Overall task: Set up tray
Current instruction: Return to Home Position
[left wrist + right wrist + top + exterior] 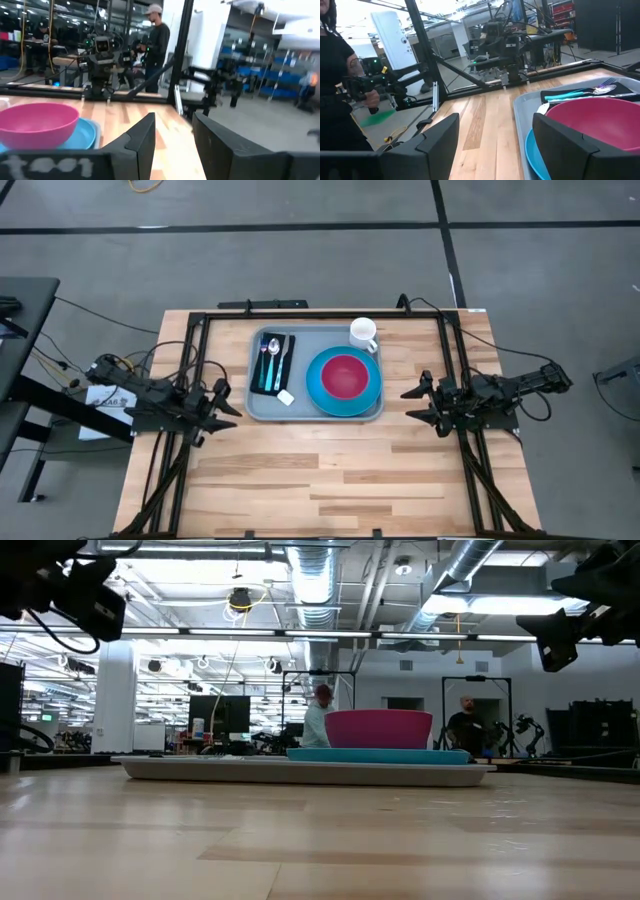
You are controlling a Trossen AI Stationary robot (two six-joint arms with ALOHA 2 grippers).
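- On the wooden worktop (330, 470), seen from above, the tray (312, 340) lay toward 12 o'clock. Inside it, a black napkin (259, 370) with blue cutlery (272, 358) sat at 9 o'clock, a blue plate (318, 387) carrying a pink bowl (346, 375) at 4 o'clock, and a white mug (363, 333) at 1 o'clock.
- The left hand (230, 400) hung at the tray's 9 o'clock and the right hand (410, 405) at its 3 o'clock. Both were apart from it, with fingers spread and empty.
- In the low view, the tray (200, 770) lay flat, and the bowl (378, 728) rose above the plate (350, 754). People stood in the room behind.
- The left wrist view showed parted fingers (142, 142), with the bowl (37, 122) beyond them.
- The right wrist view showed widely parted fingers (437, 137), with the tray (520, 107), bowl (600, 120) and cutlery (585, 92) beyond them.
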